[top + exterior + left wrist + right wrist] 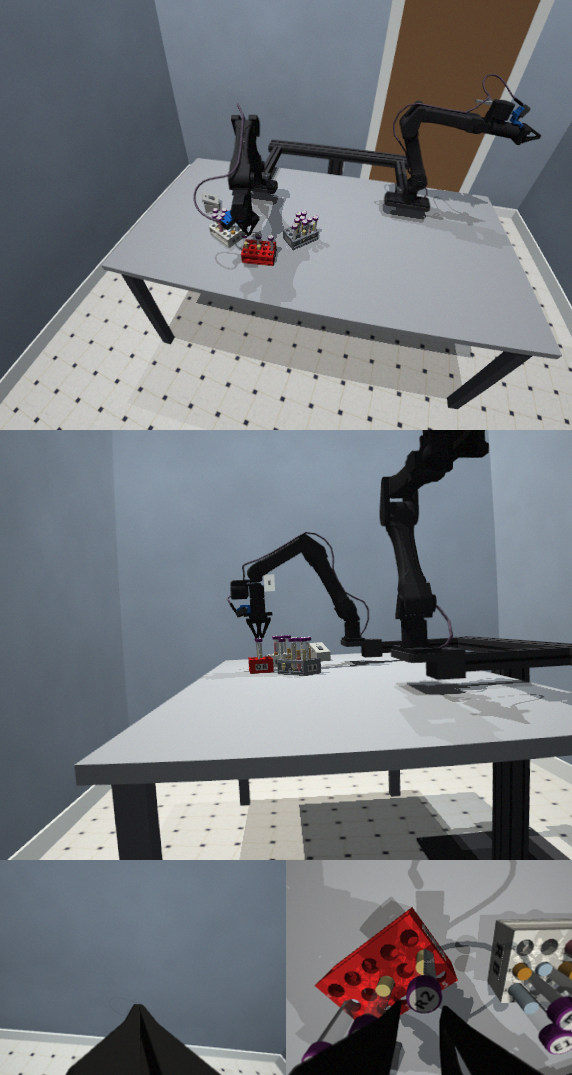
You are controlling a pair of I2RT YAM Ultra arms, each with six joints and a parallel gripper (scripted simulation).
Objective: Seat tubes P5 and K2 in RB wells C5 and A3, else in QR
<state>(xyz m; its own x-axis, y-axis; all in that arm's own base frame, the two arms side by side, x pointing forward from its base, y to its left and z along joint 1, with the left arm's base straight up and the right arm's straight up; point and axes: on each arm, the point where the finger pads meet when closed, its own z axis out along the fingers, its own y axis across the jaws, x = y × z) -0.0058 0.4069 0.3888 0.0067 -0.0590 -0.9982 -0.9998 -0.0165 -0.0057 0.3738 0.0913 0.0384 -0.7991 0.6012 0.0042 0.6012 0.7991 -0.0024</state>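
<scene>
P5 and K2: cap letters too small to read; places not confirmed, presumably among the purple-capped tubes in RA (pixel 301 243) (pixel 312 667), right of QR (pixel 258 259) (pixel 253 665) (pixel 358 967) in the top view.

R2 (pixel 246 243) (pixel 258 650) (pixel 424 994): tube, upright in an end well of QR, nearest RB (pixel 220 239) (pixel 497 961).

Right hand (pixel 248 231) (pixel 258 637) (pixel 421 1006): parted slightly, fingers flanking R2's cap, gripping nothing.

RB: left of QR, already bearing tubes. Condition of A3 and C5 uncertain.

Left hand (pixel 538 135) (pixel 138 1005): closed, empty, far right, well off the tabletop (pixel 380 270) (pixel 250 715) (pixel 468 889).

Risks: a sideways or tilted retreat could catch R2's cap, lifting it or dragging QR; too narrow an opening might do likewise. Crowded caps in RA could be knocked during a pick; a mistaken label could send the wrong tube.
</scene>
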